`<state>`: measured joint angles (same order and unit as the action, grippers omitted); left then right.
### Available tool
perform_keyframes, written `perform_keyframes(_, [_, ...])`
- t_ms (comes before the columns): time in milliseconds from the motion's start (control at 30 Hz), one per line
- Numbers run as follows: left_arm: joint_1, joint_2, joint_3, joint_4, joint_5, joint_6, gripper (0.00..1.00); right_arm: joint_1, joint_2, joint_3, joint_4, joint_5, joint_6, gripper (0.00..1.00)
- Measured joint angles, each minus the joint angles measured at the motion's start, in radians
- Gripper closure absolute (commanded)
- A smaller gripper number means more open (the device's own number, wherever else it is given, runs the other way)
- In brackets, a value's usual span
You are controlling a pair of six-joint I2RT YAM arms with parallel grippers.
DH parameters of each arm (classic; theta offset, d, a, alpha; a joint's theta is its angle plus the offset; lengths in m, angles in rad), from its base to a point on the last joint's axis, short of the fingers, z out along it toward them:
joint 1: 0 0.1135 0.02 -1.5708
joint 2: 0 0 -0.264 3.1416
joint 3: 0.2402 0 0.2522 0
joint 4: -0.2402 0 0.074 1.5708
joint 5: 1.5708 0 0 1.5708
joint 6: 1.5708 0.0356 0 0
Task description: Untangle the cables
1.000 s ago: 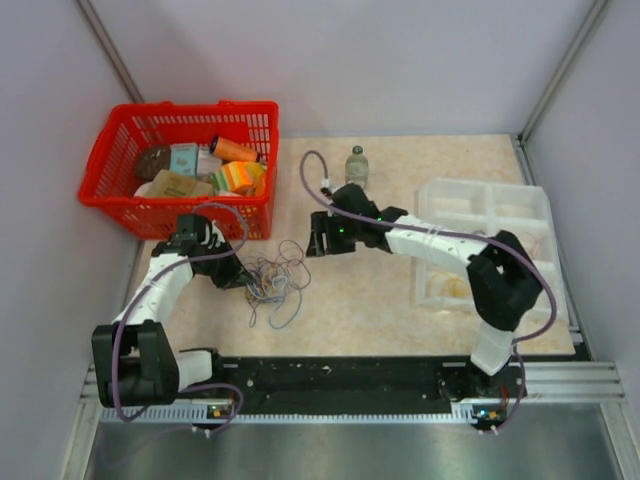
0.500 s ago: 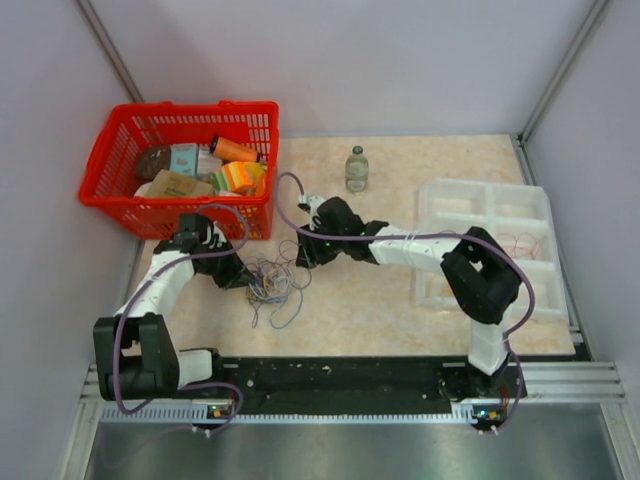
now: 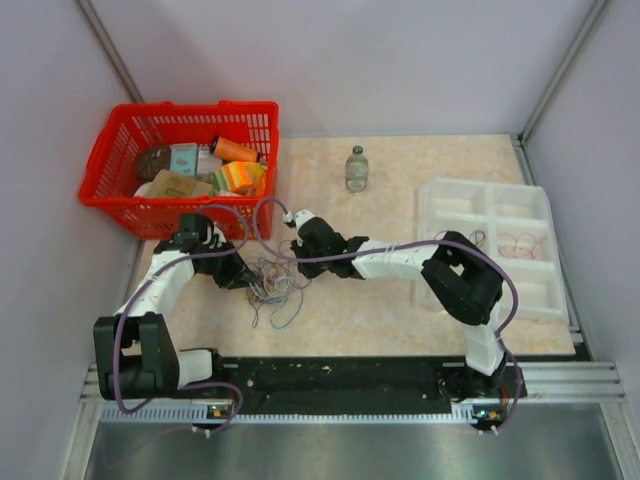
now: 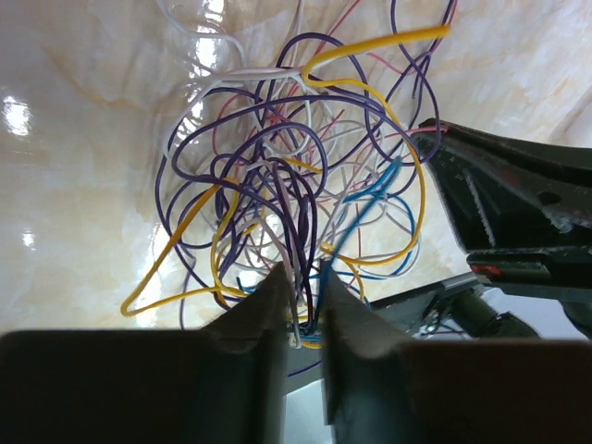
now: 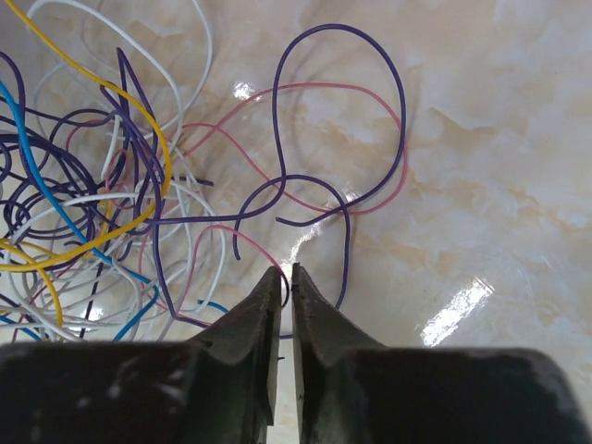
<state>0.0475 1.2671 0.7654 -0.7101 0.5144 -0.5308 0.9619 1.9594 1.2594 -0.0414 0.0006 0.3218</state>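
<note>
Fingers (image 4: 264, 319) on the left gripper (image 4: 303, 285) are pinched nearly together with a bundle of purple, blue and white strands running up between them. I read that as a grip on the cables (image 3: 272, 283) at the near-left side of the heap. On my right gripper (image 5: 286, 275) the fingers are closed to a hairline slit at the fringe of the heap, tips down by a purple loop and a pink strand. Whether either is actually pinched, I cannot tell from the wrist view.

The cables sit as one knot on the worktop (image 3: 380, 320), left of its middle and somewhat toward the near edge, with a few loose loops spilling out toward that edge. Both grippers meet at it, the left from the left-edge side, the right reaching across from the right.

Further back, along the right edge, the clear tray (image 3: 480, 183) has what look like a few thin reddish loops (image 3: 518, 243) in one compartment. I take these for strands already freed and put aside. At the far edge stands a small bottle (image 3: 356, 168), and a red basket (image 3: 110, 195) of oddments fills the far-left corner; neither is part of my job.

My estimate is early days. Yellow, blue, purple, white and pink are thoroughly interlaced, so most of the separating is left.
</note>
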Motion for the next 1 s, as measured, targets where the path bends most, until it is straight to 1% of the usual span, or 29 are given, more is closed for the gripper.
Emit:
perform_keyframes(33, [0.0, 0.0, 0.0, 0.0, -0.005, -0.003, 0.62, 0.008, 0.0, 0.004, -0.01, 0.025, -0.003, 1.0])
perform_keyframes(200, [-0.001, 0.013, -0.004, 0.003, -0.06, -0.029, 0.5, 0.067, 0.001, 0.036, -0.062, 0.171, -0.005, 1.0])
perform_keyframes(267, [-0.001, 0.04, -0.008, 0.016, -0.097, -0.046, 0.49, 0.094, -0.01, 0.039, -0.094, 0.255, 0.003, 1.0])
perform_keyframes(300, [-0.001, 0.055, -0.011, 0.025, -0.113, -0.054, 0.5, 0.107, -0.022, 0.039, -0.122, 0.297, 0.008, 1.0])
perform_keyframes(333, [-0.001, 0.082, -0.016, 0.038, -0.135, -0.069, 0.55, 0.119, -0.039, 0.039, -0.15, 0.336, 0.013, 1.0])
perform_keyframes(400, [-0.002, 0.15, -0.021, 0.053, -0.181, -0.097, 0.69, 0.143, -0.099, 0.039, -0.207, 0.415, 0.019, 1.0])
perform_keyframes(433, [-0.002, 0.18, -0.021, 0.058, -0.2, -0.111, 0.74, 0.152, -0.133, 0.039, -0.223, 0.449, 0.02, 1.0])
perform_keyframes(500, [0.002, 0.244, -0.014, 0.05, -0.227, -0.148, 0.78, 0.172, -0.23, 0.04, -0.262, 0.532, 0.019, 1.0])
perform_keyframes(533, [0.005, 0.249, -0.011, 0.043, -0.23, -0.161, 0.79, 0.18, -0.284, 0.048, -0.283, 0.575, 0.019, 1.0])
perform_keyframes(633, [0.004, 0.245, -0.012, 0.034, -0.248, -0.197, 0.84, 0.19, -0.417, 0.109, -0.337, 0.729, -0.003, 1.0])
perform_keyframes(733, [0.002, 0.22, -0.028, 0.037, -0.27, -0.22, 0.9, 0.179, -0.501, 0.211, -0.361, 0.918, -0.072, 1.0])
perform_keyframes(800, [0.0, 0.206, -0.035, 0.039, -0.283, -0.228, 0.95, 0.148, -0.55, 0.26, -0.367, 1.013, -0.124, 1.0])
perform_keyframes(867, [-0.003, 0.196, -0.036, 0.039, -0.303, -0.224, 0.96, 0.092, -0.593, 0.29, -0.374, 1.088, -0.173, 1.0])
perform_keyframes(933, [-0.003, 0.187, -0.036, 0.036, -0.328, -0.217, 0.97, 0.017, -0.631, 0.315, -0.386, 1.136, -0.211, 1.0])
perform_keyframes(1000, [-0.003, 0.175, -0.035, 0.032, -0.357, -0.199, 0.98, -0.083, -0.664, 0.356, -0.413, 1.148, -0.253, 1.0])
